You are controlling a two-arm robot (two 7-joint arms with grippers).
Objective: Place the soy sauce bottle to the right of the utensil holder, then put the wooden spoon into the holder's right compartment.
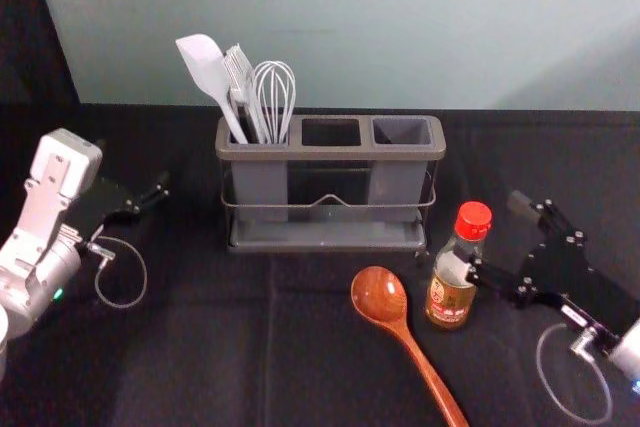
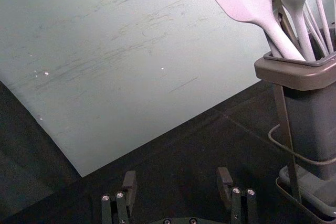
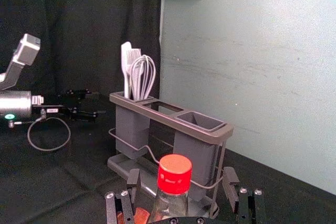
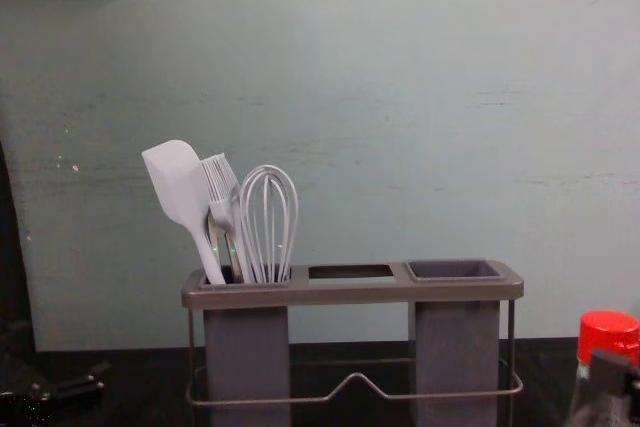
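In the head view, my right gripper (image 1: pixel 495 235) is open beside the soy sauce bottle (image 1: pixel 452 292), one finger overlapping the bottle's right side. The right wrist view has the bottle's red cap (image 3: pixel 175 174) between the spread fingertips of that gripper (image 3: pixel 181 178), with gaps on both sides. The bottle stands upright, front-right of the utensil holder (image 1: pixel 330 152). The holder's right compartment (image 1: pixel 402 132) holds nothing. The wooden spoon (image 1: pixel 380 297) lies left of the bottle, bowl toward the holder. My left gripper (image 1: pixel 150 199) is parked left of the holder; its fingers (image 2: pixel 129 182) are apart.
A white spatula (image 1: pixel 207 69), a brush (image 1: pixel 241 77) and a whisk (image 1: pixel 274 97) stand in the holder's left compartment. Behind the black-covered table (image 1: pixel 200 347) rises a pale wall (image 1: pixel 400 27). The holder's wire rail (image 4: pixel 355 379) runs across its front.
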